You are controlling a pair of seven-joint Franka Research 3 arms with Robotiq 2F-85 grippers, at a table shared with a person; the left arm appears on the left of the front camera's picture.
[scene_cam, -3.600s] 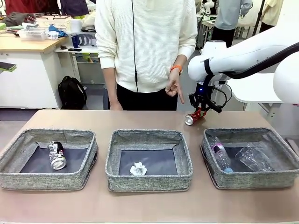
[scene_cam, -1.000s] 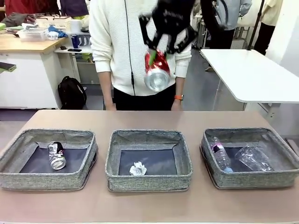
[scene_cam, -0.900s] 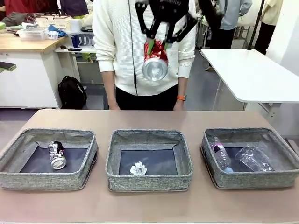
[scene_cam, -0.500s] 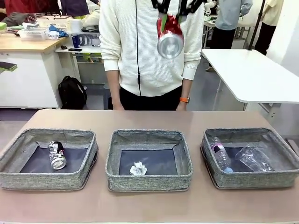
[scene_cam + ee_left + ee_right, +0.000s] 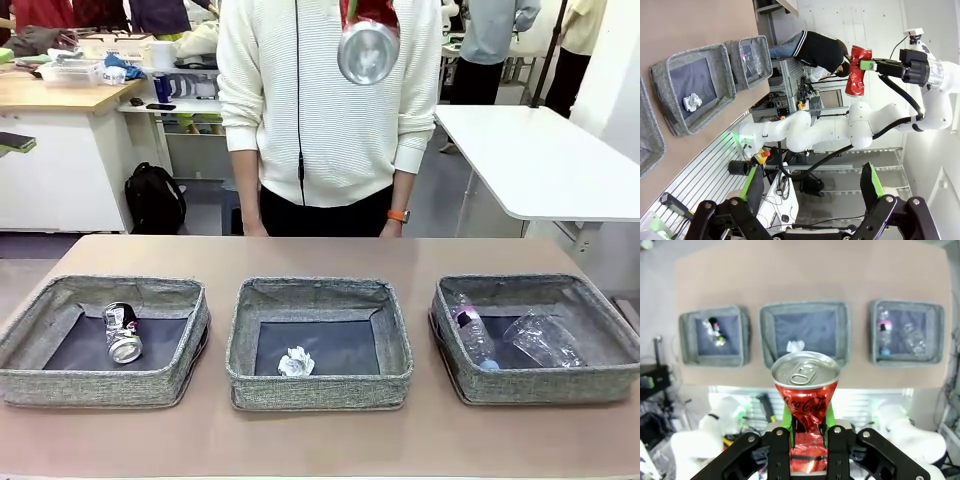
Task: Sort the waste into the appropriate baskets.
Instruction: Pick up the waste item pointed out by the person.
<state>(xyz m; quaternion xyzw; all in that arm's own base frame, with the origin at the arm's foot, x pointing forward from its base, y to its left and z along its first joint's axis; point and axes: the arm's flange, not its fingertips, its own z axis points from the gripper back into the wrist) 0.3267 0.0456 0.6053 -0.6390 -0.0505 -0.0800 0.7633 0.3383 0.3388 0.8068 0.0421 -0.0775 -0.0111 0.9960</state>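
While my right gripper [image 5: 807, 432] pinches the crushed waist of the red drink can [image 5: 806, 390], its Coca-Cola script reads on the red wall just above my green pads [image 5: 786, 418], the pull-tab end pointing away from me. High over the table [image 5: 320, 255], the can hangs well above the baskets. Three grey baskets line the near edge: the left basket [image 5: 100, 385] holds one black-and-silver can [image 5: 122, 332], the middle basket [image 5: 318, 388] one white paper ball [image 5: 296, 362], the right basket [image 5: 540, 385] one pink-labelled bottle [image 5: 472, 333] and one clear cup [image 5: 543, 339]. My left gripper [image 5: 812, 187] stands wide open, empty. Beyond the far edge stands a person [image 5: 330, 110].
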